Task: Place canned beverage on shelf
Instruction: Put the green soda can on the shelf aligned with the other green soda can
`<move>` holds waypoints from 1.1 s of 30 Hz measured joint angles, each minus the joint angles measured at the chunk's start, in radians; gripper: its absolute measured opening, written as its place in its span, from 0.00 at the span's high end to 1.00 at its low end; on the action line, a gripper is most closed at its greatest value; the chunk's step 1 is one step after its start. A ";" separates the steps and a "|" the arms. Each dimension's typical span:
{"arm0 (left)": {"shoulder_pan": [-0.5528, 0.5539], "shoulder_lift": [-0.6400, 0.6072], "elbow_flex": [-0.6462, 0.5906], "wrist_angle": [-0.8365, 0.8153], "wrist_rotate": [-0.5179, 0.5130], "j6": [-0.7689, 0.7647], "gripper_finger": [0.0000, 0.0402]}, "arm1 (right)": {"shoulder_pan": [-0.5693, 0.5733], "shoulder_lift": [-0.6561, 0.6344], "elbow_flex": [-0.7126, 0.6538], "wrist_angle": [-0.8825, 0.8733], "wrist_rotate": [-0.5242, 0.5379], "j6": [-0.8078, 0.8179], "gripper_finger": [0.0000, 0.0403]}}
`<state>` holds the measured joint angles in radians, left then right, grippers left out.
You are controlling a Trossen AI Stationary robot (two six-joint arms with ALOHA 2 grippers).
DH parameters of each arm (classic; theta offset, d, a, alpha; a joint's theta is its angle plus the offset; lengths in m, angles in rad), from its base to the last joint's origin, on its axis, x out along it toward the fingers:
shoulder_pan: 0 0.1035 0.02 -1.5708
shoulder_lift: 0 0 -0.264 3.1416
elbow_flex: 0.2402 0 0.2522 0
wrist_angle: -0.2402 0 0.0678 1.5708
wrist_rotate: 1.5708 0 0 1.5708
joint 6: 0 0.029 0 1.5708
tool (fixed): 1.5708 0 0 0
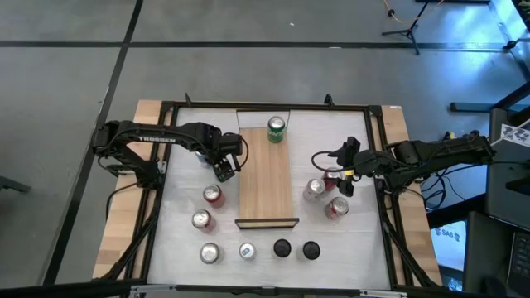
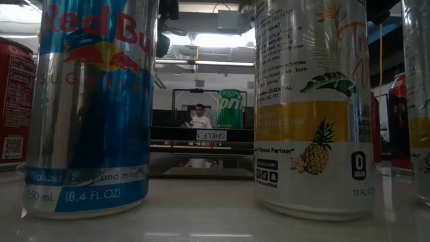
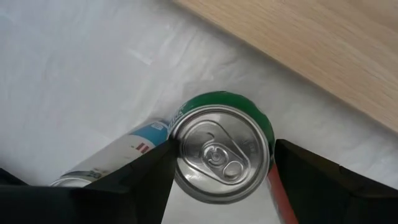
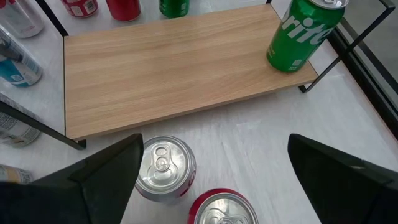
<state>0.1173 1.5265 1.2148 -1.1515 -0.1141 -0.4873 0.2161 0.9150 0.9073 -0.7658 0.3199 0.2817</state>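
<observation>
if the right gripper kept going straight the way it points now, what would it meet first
Most likely the silver-topped can just ahead between the open fingers of the right gripper, with the red-rimmed can beside it. The shelf lies beyond them. Depth is hard to judge.

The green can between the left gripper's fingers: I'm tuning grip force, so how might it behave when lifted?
The green can looks rigid, with its tab unopened, so probably full and fairly heavy. Its smooth round wall may slip between the left gripper's fingers. Upright and tall, it could tip if nudged.

Left claw [image 1: 225, 171] clamped, right claw [image 1: 342, 184] wide apart.
</observation>
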 joint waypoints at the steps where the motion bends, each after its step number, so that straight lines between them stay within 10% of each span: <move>1: 0.000 0.000 0.000 0.000 0.002 0.000 0.35 | 0.000 0.000 0.000 0.000 0.000 0.000 0.02; 33: 0.001 0.006 0.090 -0.036 0.082 0.079 0.35 | 0.000 0.000 0.000 0.000 0.000 0.000 0.02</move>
<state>0.1184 1.5326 1.3049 -1.1878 -0.0317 -0.4088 0.2161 0.9150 0.9073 -0.7655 0.3199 0.2820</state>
